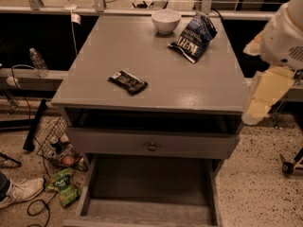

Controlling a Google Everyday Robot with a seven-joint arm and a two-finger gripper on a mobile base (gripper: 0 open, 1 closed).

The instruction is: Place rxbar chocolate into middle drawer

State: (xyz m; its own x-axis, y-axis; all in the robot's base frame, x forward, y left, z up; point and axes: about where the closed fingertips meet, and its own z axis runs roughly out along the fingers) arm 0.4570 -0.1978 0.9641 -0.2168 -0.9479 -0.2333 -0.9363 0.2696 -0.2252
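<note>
Table (189, 93) first: middle drawer (151, 186) open at the near side, bare. Gripper (259, 104) hangs off the right edge, open and empty. Rxbar (128, 82) lies left-centre on top, ungrasped; pick and drop are both to come.

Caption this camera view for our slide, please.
Rxbar chocolate on the cabinet top, middle drawer open below, tool beside the right edge.

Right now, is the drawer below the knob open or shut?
Open: the drawer is pulled out, bare floor showing. The gripper hangs right of the table.
</note>
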